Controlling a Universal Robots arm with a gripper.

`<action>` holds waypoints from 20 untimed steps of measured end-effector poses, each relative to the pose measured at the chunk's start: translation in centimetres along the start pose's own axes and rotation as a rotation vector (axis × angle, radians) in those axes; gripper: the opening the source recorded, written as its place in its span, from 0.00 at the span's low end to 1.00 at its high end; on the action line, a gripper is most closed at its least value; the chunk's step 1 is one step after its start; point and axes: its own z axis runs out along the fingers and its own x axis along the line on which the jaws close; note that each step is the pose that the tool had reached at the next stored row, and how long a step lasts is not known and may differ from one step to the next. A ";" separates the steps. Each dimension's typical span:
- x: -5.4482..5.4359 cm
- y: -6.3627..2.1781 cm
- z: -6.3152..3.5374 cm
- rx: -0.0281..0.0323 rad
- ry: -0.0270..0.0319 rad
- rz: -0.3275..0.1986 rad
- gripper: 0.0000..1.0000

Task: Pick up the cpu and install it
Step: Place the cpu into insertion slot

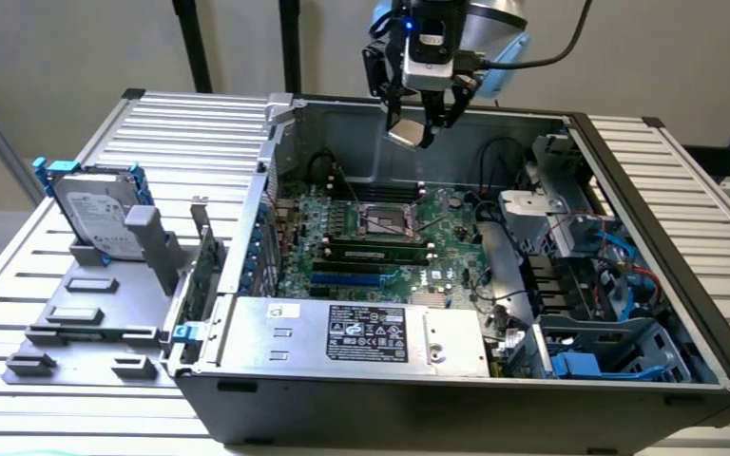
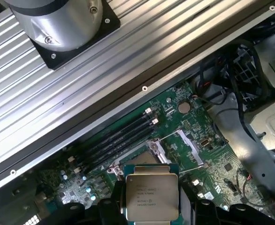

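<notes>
Gripper [image 1: 418, 120] clenched on the cpu [image 2: 151, 198], chip held aloft over the open computer case [image 1: 467, 404], motherboard socket [image 1: 387, 220] beneath it

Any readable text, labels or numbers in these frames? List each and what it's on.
cpu lid, gripped in the hand: several printed lines, too blurred to read.
black label on the silver box: white print and symbols, too small to read.
hard drive sticker: print too small to read.
motherboard: markings unreadable.
Nothing can be quoted.
</notes>
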 end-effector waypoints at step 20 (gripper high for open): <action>0.0 -0.05 0.71 -0.0059 -0.0255 0.364 0.55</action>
